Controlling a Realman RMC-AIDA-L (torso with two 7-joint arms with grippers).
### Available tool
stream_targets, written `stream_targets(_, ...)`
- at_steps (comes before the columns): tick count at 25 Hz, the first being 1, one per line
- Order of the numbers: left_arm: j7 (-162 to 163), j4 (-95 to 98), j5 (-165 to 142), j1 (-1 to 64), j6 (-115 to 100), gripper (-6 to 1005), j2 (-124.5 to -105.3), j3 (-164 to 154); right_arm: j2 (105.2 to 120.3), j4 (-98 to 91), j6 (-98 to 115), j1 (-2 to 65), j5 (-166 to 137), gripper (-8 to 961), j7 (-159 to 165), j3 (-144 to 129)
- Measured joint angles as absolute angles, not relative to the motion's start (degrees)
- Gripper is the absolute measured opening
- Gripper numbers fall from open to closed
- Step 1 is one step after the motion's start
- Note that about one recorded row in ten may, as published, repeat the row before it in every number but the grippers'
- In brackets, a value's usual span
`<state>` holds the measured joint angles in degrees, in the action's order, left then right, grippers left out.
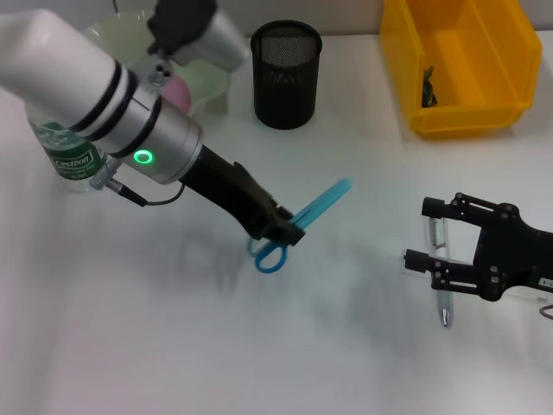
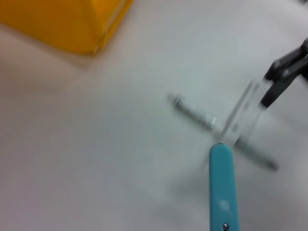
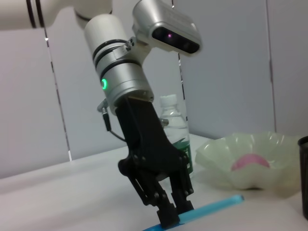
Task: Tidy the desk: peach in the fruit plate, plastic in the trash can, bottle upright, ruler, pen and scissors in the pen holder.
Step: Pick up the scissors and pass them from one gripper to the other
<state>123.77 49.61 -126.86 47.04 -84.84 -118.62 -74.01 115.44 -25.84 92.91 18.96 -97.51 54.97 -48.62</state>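
Left end effector (image 1: 281, 226) has its fingers closed on the blue scissors (image 1: 298, 225), gripping near the pivot; the blade end points up and to the far right, and the handle loops hang toward you, clear of the tabletop (image 1: 173, 346). From the right wrist view you see the fingers (image 3: 171, 211) pinching the blue body with the blade lying low over the surface. You should judge this as the start of carrying the scissors to the black mesh pen holder (image 1: 286, 73), which stands at the far side, a little right of the grip.

To do this step well, keep the handle loops clearly free of the tabletop as you move toward the holder. Please turn the wrist so the scissors hang nearly vertical before you go down, because a tilted pair may catch the rim. Release only when one end is well inside the holder.

Right end effector (image 1: 449, 251) is spread open at the right, low over the clear ruler (image 2: 243, 115) and the pen (image 2: 221, 132), which lie crossed on each other; it holds nothing. Keep the left arm's path away from it.

The peach (image 1: 177, 91) already lies in the fruit plate (image 1: 207, 82) at the far left, the bottle (image 1: 73, 156) stands upright beside it, and something dark lies in the yellow bin (image 1: 458, 65) at the far right.
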Motion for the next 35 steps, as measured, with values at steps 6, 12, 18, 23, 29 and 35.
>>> stream_targets(6, 117.79, 44.29, -115.99, 44.38, -86.04, 262, -118.56, -68.66, 116.44, -25.75, 92.60, 18.31, -97.46, 792, 53.92, -47.38)
stream_targets(12, 113.23, 35.82, -107.55, 42.47, -85.53, 259, -118.53, -61.49, 116.80, -25.00, 91.94, 18.05, -97.79, 791, 53.02, -47.37)
stream_targets(18, 108.57, 29.68, -101.15, 40.48, -86.14, 256, -118.71, -59.96, 117.09, -22.71, 90.61, 18.08, -97.57, 791, 50.32, -47.37)
stream_targets(23, 106.09, 22.52, -91.81, 37.62, -85.84, 253, -118.97, -60.12, 118.53, -22.46, 90.08, 18.10, -97.55, 791, 48.13, -47.37)
stream_targets(29, 103.37, 17.36, -83.97, 35.32, -86.95, 251, -119.17, -61.04, 119.19, -19.65, 89.90, 18.97, -96.97, 792, 44.39, -46.98)
stream_targets(35, 102.09, 13.03, -81.22, 35.08, -87.57, 247, -119.18, -60.74, 119.45, -11.20, 89.83, 21.27, -90.20, 792, 35.62, -46.82)
